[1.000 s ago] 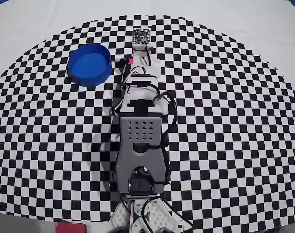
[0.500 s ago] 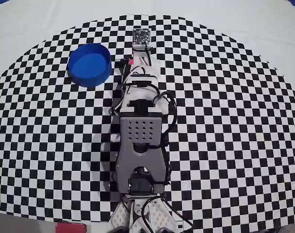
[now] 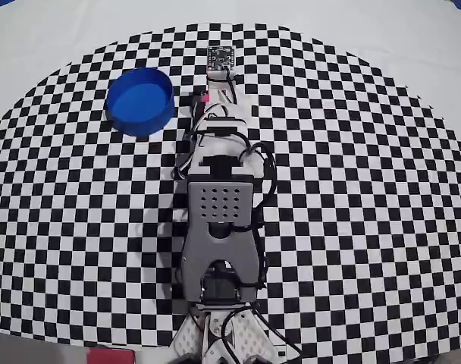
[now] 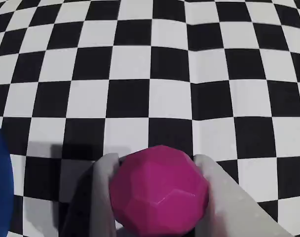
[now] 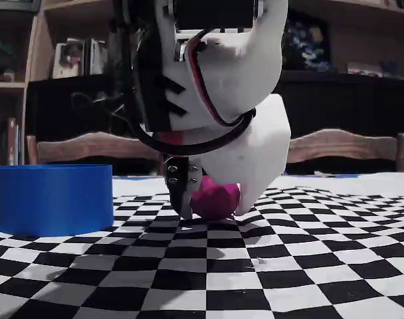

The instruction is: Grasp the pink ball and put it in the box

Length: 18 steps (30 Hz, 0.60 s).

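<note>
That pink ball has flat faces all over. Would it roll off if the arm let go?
Probably not far: the faceted pink ball could settle on a facet. It looks rigid, keeping its shape between the pincer fingers. The checkered cloth may add grip.

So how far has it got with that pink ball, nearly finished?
About halfway. The hand has closed its fingers on both sides of the pink ball, so the grasp looks done. In the fixed view the ball sits low, at the checkered cloth. Left: carrying it to the blue box, which looks empty, and dropping it in.
</note>
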### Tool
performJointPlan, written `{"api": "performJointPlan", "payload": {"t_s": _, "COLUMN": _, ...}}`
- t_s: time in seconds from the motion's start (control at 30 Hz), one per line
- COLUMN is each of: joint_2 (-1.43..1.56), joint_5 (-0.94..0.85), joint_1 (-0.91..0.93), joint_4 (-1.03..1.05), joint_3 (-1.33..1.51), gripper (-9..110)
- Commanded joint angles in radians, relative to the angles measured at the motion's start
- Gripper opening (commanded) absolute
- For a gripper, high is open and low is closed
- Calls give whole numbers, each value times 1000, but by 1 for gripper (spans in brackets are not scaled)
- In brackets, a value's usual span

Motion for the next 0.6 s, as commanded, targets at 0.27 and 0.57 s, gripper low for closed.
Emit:
{"api": "performJointPlan", "payload": {"t_s": 0.27, "joint_2": 31, "joint_5": 2, "joint_1": -5, "joint_4": -9, "joint_3": -28, "gripper": 0}}
{"api": "performJointPlan", "payload": {"t_s": 0.57, "joint_2": 98, "joint_5": 9, "joint_1": -3, "joint_4": 0, "joint_3": -17, "gripper": 0}}
